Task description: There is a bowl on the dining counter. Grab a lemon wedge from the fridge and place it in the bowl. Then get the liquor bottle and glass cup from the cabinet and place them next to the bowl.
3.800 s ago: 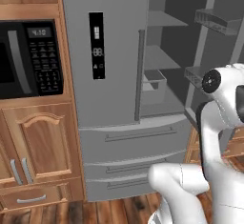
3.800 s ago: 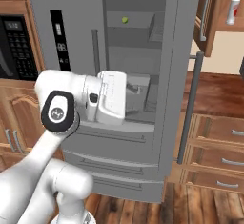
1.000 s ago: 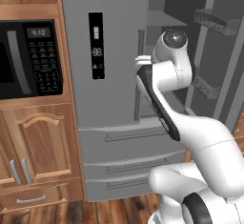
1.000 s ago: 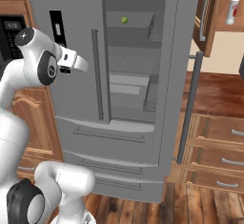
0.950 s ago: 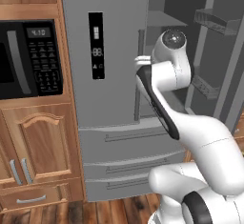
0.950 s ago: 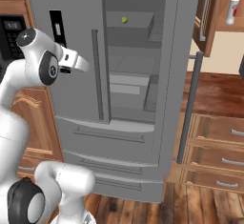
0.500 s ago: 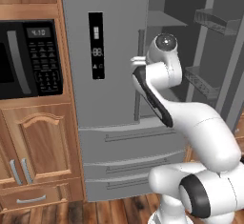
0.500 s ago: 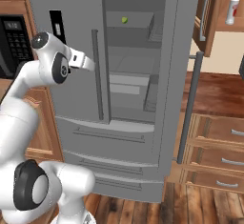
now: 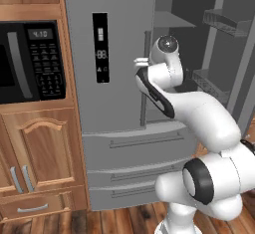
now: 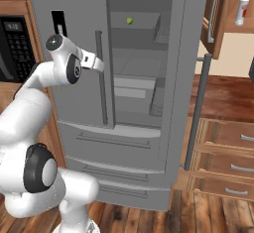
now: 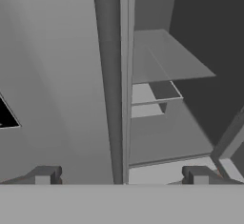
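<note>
The grey fridge (image 10: 119, 147) stands with its left door shut and its right door (image 10: 186, 53) swung open. A tiny yellow-green lemon wedge (image 10: 130, 21) lies on an upper shelf inside. My gripper (image 10: 100, 65) is raised beside the left door's vertical handle (image 10: 99, 83), left of the open compartment and below the wedge's shelf. It also appears in the left base view (image 9: 139, 61). In the hand view the fingertips (image 11: 45, 175) stand wide open and empty, straddling the door's edge (image 11: 121, 75). The liquor bottle (image 10: 243, 1) stands in the wall cabinet (image 10: 213, 14) at upper right. Bowl, dining counter and glass cup are out of view.
A black microwave (image 9: 30, 61) sits in wooden cabinetry left of the fridge. Wooden drawer units (image 10: 228, 147) stand to its right behind the open door. The open door's bins (image 9: 224, 24) jut out at the right. Fridge shelves (image 11: 167, 66) lie ahead, right of the door edge.
The base has stayed put. Over the last second the hand has crept closer to the left door's handle, open and empty throughout. Earlier it hung low before the fridge's open compartment.
</note>
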